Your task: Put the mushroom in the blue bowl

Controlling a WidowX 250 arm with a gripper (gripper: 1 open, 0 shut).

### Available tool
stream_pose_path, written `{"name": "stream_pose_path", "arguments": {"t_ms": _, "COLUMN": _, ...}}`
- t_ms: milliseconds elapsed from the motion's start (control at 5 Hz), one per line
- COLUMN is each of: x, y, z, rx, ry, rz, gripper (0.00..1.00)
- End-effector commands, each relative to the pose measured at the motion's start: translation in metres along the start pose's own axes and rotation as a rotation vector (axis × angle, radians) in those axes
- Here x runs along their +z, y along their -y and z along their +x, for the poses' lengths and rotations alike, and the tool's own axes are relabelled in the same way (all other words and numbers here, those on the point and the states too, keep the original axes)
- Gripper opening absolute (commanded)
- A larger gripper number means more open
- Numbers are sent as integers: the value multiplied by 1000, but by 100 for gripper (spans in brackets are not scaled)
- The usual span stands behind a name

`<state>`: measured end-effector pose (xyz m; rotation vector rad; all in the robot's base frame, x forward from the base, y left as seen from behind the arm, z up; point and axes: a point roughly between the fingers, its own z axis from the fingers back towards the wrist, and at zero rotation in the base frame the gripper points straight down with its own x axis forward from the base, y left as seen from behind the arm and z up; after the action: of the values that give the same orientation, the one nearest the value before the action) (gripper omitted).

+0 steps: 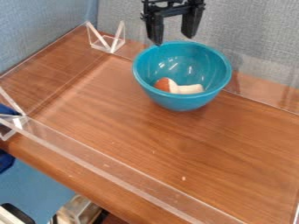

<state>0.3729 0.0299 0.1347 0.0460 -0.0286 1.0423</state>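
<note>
The blue bowl [181, 79] stands on the wooden table toward the back. Inside it, on the bottom, lies the mushroom [179, 86] on its side, cream stem and orange-brown cap both showing. My gripper [172, 28] hangs above the bowl's far rim, pointing down. Its black fingers [153, 26] are spread open with nothing between them, clear of the bowl and the mushroom.
A low clear acrylic wall [70, 48] runs around the brown wooden table [152, 149]. A clear triangular bracket [108, 39] stands at the back left corner. A grey-blue fabric wall rises behind.
</note>
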Motion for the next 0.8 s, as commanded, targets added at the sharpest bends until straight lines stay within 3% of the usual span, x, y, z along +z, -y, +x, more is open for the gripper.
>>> {"name": "stream_pose_path", "arguments": {"t_ms": 0, "x": 31, "y": -1, "z": -4, "rx": -5, "ry": 66, "rz": -66, "gripper": 100}}
{"name": "stream_pose_path", "arguments": {"t_ms": 600, "x": 30, "y": -7, "z": -14, "rx": -10, "ry": 88, "rz": -46, "gripper": 100}}
